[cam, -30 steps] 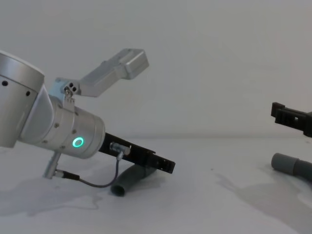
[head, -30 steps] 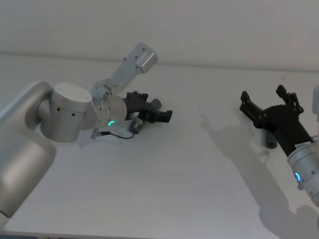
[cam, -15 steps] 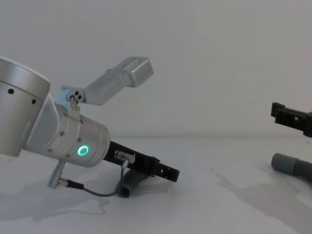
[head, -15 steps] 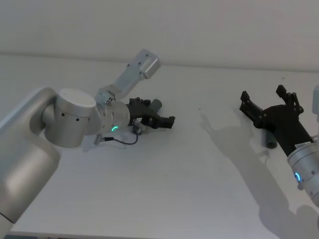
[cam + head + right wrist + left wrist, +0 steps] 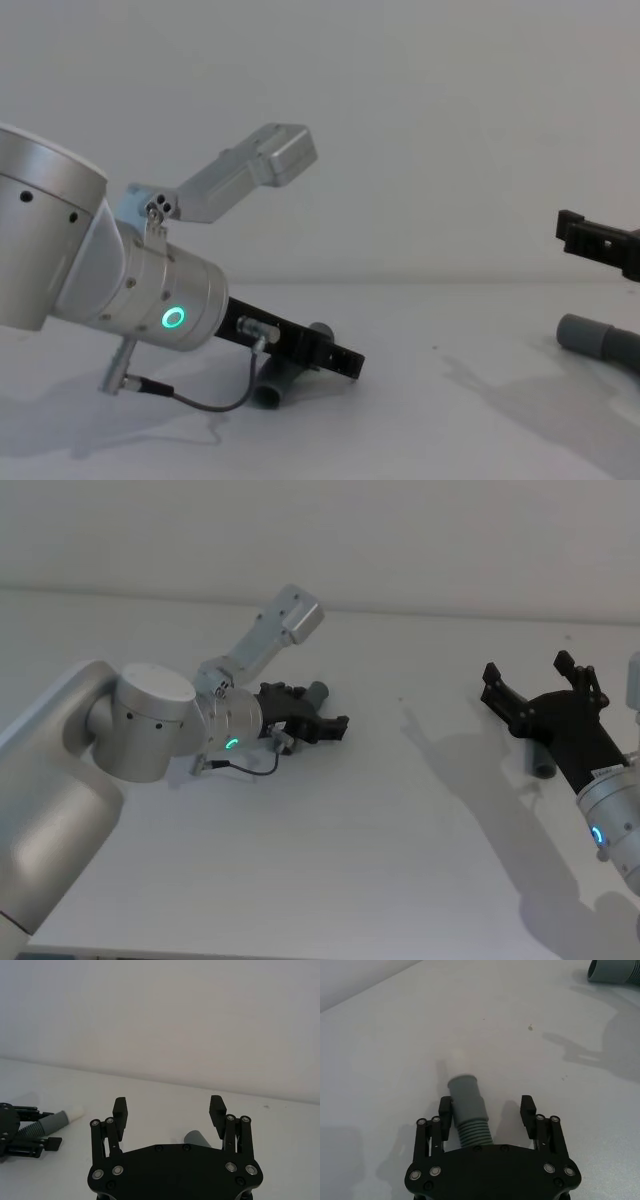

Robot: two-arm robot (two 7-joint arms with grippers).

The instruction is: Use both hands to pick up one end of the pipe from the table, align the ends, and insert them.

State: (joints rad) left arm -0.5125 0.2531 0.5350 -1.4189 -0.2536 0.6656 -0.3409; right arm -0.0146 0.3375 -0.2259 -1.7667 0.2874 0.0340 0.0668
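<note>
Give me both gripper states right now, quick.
Left gripper: open, straddling a grey pipe piece, not clamped on it.
Right gripper: open, holding nothing; the other pipe piece lies on the table below it.

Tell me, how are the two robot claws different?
The left gripper has a grey pipe piece between its open fingers; the right gripper has nothing inside. The left gripper is low at the table; the right gripper hangs above the other pipe piece. Both are black and open.
</note>
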